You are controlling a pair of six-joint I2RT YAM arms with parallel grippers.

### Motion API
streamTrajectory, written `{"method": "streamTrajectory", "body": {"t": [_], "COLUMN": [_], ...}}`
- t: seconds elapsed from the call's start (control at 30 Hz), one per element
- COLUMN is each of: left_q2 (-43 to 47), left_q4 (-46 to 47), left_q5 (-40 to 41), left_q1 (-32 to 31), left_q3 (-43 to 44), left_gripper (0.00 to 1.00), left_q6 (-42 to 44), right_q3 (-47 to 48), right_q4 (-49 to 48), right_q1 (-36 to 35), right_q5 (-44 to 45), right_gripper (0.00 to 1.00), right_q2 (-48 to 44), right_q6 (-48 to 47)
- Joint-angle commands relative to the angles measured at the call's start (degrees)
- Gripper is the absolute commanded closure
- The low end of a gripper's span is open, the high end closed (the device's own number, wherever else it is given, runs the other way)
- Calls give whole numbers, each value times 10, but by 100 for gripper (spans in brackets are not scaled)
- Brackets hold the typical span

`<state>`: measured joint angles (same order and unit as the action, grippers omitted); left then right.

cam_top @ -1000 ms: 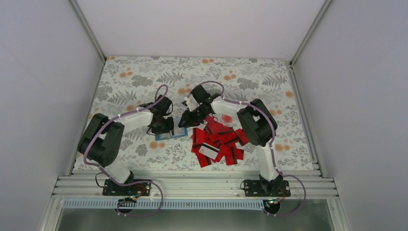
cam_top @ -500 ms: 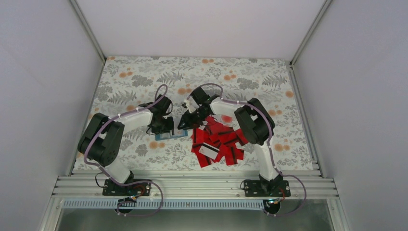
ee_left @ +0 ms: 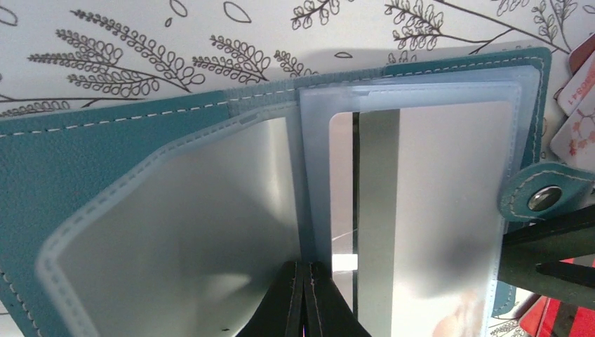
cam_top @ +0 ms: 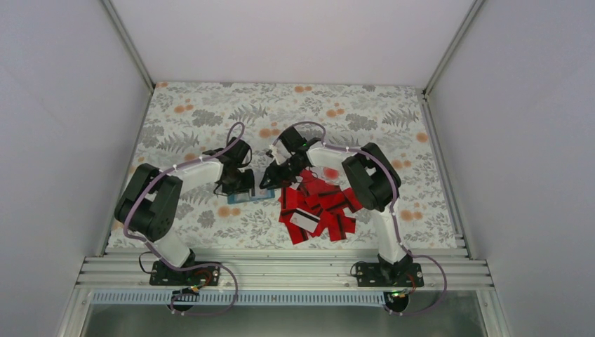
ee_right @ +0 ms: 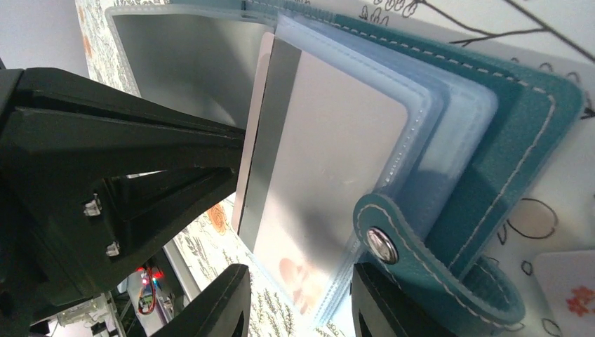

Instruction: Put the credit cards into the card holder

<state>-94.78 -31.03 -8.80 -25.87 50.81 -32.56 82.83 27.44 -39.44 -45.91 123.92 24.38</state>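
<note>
Left wrist view: the left pincer [ee_left: 305,298] is shut tight. It pinches the near edge of a clear pocket in the card holder [ee_left: 105,154], which lies open on the flowery cloth [cam_top: 196,119].

The right pincer [ee_right: 302,309] is part way open. Its fingers stand on either side of the pocket's edge, close by the snap tab [ee_right: 382,246]. A gap shows, so it seems to grip nothing. One card [ee_right: 330,140] with a grey stripe sits inside that pocket.

The holder lies between the two arms, just left of the red credit cards [cam_top: 319,207].

I think this card is in, or nearly in. Next the right pincer should nudge it fully home if it needs that. Then it should go right for another card while the left one holds the pocket.
</note>
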Motion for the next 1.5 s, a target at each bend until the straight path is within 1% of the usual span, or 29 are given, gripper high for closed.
{"method": "streamTrajectory", "body": {"t": [0.0, 0.3, 0.57, 0.7, 1.13, 1.3, 1.47], "left_q2": [-39, -43, -44, -41, -3, 38, 78], "left_q4": [29, 28, 24, 15, -42, -88, -113], "left_q5": [-22, -23, -20, -18, 20, 52, 57], "left_q1": [-6, -6, -6, -6, -3, 3, 14], "left_q3": [-8, -3, 5, 11, 43, 52, 51], "left_gripper": [98, 98, 98, 98, 97, 97, 97], "left_q6": [-1, -2, -2, -3, -13, -24, -29], "right_q3": [18, 34, 55, 67, 106, 122, 145], "right_q4": [-2, 4, 30, 35, 53, 58, 63], "right_q1": [1, -1, -1, -2, -8, -14, -24], "right_q5": [-23, -31, -9, -20, -41, -48, -62], "right_gripper": [63, 64, 65, 64, 65, 64, 64], "right_q2": [7, 4, 5, 8, 37, 49, 67], "right_q6": [-9, -21, -32, -39, -51, -53, -52]}}
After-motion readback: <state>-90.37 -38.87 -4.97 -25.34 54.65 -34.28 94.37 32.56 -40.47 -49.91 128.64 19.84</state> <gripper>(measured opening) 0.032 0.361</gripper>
